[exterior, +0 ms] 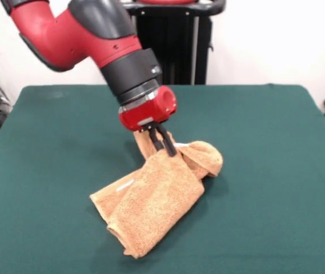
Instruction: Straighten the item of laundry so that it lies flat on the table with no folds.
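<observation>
Gripper (165,142) of mine has its dark fingers pinched on the towel (156,200), grasping a raised fold at the cloth's twelve o'clock edge. From there the orange-tan terry runs down toward seven o'clock, doubled over itself and rumpled, a small white tag (125,185) on its nine o'clock edge. It lies near the middle of the green table (276,171).
</observation>
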You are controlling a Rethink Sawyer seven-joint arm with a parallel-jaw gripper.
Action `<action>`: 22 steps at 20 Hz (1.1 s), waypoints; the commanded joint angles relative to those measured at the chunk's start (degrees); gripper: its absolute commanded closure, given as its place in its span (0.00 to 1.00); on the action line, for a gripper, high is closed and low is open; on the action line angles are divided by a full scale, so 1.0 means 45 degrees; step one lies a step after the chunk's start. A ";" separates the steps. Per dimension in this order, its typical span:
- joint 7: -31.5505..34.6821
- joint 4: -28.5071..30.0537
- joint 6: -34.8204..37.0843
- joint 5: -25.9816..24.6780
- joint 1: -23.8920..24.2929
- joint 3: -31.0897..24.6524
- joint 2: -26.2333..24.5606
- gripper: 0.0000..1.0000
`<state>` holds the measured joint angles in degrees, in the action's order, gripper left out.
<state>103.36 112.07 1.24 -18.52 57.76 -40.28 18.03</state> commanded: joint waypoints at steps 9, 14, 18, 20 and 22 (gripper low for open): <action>0.2184 0.1236 -0.3406 -0.1135 0.0431 -0.4100 -0.0173 1.00; 0.1773 0.0876 -0.2841 -0.1962 0.1149 -0.6017 -0.1714 1.00; 0.1154 0.0571 -0.1699 -0.2421 0.1665 -0.7606 -0.3096 1.00; 0.0707 0.0330 -0.0990 -0.2592 0.1913 -0.8206 -0.4072 1.00; 0.0187 0.0049 -0.0350 -0.2731 0.2013 -0.8708 -0.4896 1.00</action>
<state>103.36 115.86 -9.31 -26.62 67.39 -65.96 9.51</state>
